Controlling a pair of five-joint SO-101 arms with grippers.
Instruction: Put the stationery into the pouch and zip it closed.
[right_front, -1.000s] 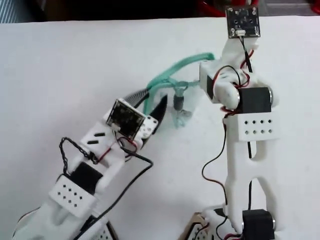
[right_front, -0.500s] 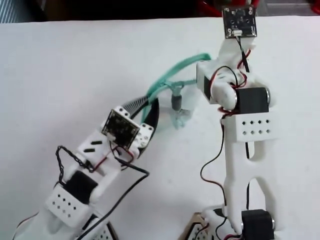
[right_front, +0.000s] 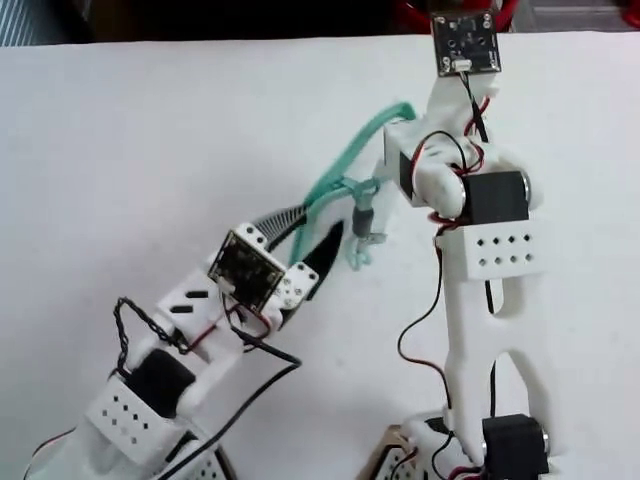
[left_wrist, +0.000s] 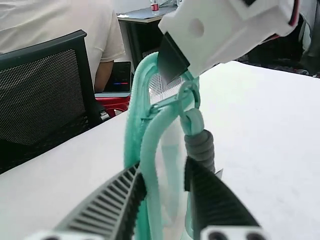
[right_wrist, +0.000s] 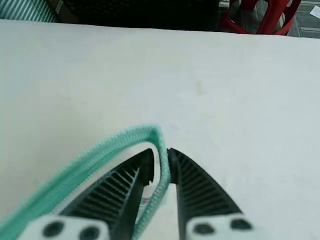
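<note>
The white tabletop (right_front: 150, 130) carries everything. The right arm (right_front: 490, 250) stands along its right side, and the left arm (right_front: 170, 340) slants in from the near left corner. Between them the pouch (right_front: 340, 165), clear-walled with a green zip rim, is lifted on edge, its rim running as a green line from one arm's tip to the other's. What it holds is hard to make out. In the left wrist view something pale with fine lines shows through the clear wall close under the right arm's tip, but I cannot tell what it is. The pouch's lower part is cut off at that picture's edge. From the high view most of the clear body is lost against the white surface and behind the right arm's housing. The right pincer (right_wrist: 160, 152) is pressed together on the far end of the green rim, pinching it between its two tips. The left pincer (left_wrist: 166, 172) stands spread at the near end. Its ribbed finger (left_wrist: 117, 200) is on one side of the rim and its smooth black one on the other, so the zip edge passes between them. The grey zip pull (left_wrist: 199, 147) hangs from a green ring on the rim, just at the black finger's tip. Whether they touch I cannot tell.
</note>
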